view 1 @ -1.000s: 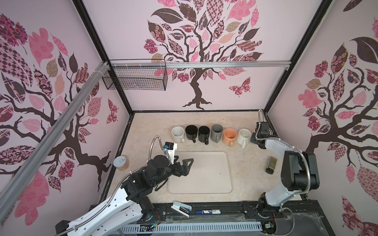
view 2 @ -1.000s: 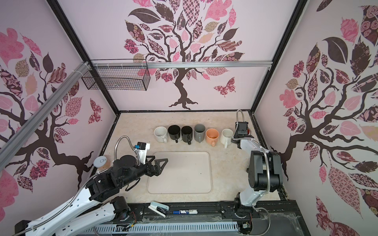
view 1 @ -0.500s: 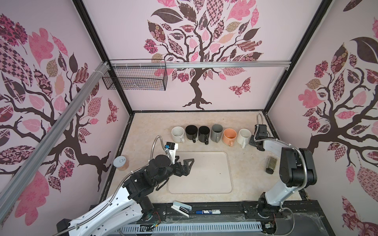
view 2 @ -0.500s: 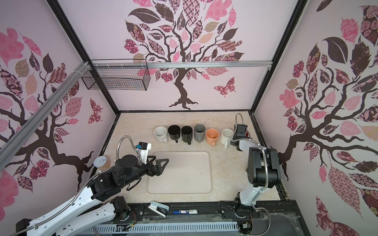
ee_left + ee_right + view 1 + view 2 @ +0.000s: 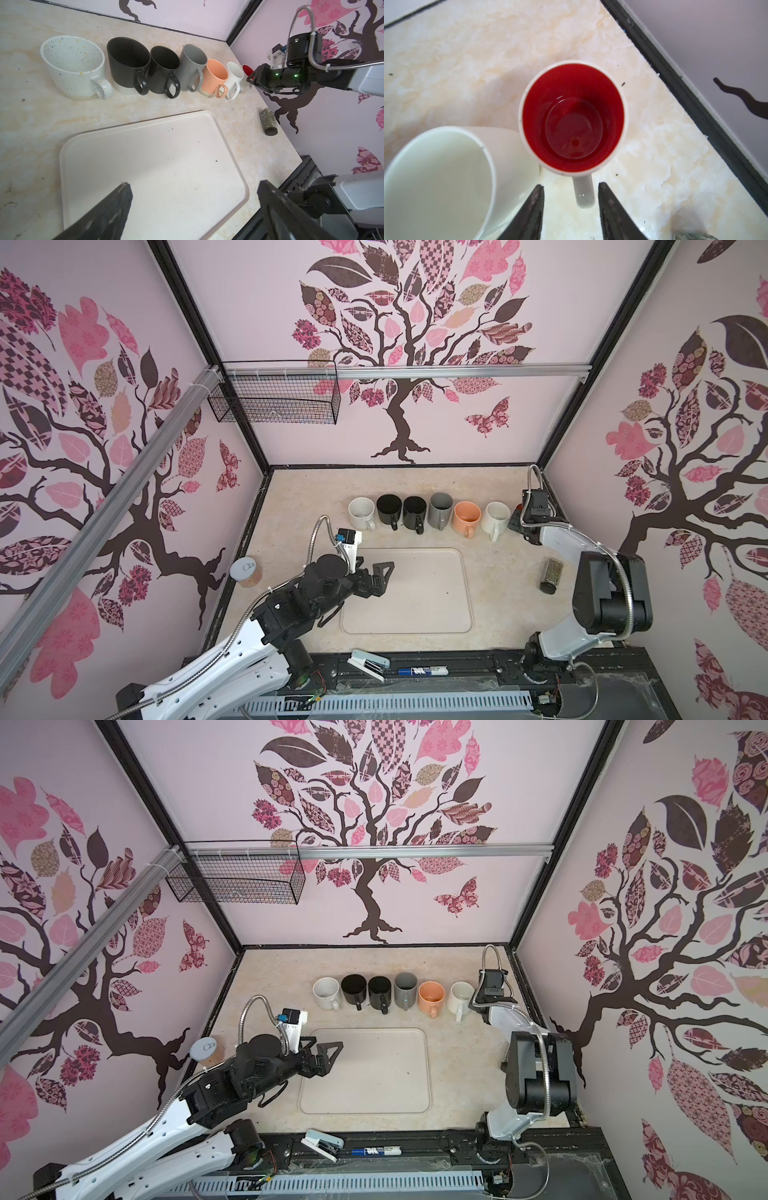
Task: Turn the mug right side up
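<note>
Where the row of mugs ends at the far right of the tabletop (image 5: 498, 572), the red-lined mug (image 5: 572, 118) stands upright with its mouth up, close to the right wall. Its empty red interior is fully visible in the right wrist view. Its white handle points toward the right pincer (image 5: 572, 185). The jaws are parted and stand one on each side of the handle, with a clear gap on both sides, so nothing is pinched. The white mug (image 5: 446, 176) sits just beside the red-lined mug on its left; contact between them cannot be confirmed.

The rest of the row, all upright, runs leftward from there: an orange mug (image 5: 214, 79), a grey mug (image 5: 192, 64), a smaller black mug (image 5: 164, 68), a larger black mug (image 5: 127, 62) and a speckled mug (image 5: 72, 66).

The left pincer (image 5: 194, 184) hangs over the left part of the cream tray (image 5: 145, 166), jaws spread wide and holding nothing. The tray lies on the near side of the row and is bare apart from a few dark specks.

A spice jar (image 5: 268, 122) lies on its side on the tabletop, right of the tray. A lidded can (image 5: 245, 570) stands at the left edge.
</note>
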You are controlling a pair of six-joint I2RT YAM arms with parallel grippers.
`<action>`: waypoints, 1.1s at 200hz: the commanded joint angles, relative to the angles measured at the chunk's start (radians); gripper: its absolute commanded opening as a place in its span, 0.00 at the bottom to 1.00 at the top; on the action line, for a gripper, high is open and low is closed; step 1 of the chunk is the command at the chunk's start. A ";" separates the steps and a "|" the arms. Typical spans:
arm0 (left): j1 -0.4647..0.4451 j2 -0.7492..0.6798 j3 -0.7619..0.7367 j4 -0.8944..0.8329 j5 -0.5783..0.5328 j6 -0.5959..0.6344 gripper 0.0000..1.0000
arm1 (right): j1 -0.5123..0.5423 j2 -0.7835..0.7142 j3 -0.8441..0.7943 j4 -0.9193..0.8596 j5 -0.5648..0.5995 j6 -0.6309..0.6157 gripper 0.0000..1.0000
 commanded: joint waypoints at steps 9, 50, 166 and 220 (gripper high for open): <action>0.004 0.021 -0.005 0.004 -0.181 -0.012 0.97 | 0.014 -0.172 -0.028 -0.024 -0.105 0.052 0.53; 0.004 0.047 -0.137 0.329 -0.733 0.227 0.97 | 0.225 -0.396 -0.126 0.032 -0.276 0.078 1.00; 0.739 0.472 -0.342 0.964 -0.531 0.385 0.97 | 0.414 -0.519 -0.139 -0.001 -0.056 -0.069 1.00; 0.804 0.653 -0.297 1.055 -0.253 0.469 0.96 | 0.291 -0.313 -0.383 0.557 0.180 -0.254 1.00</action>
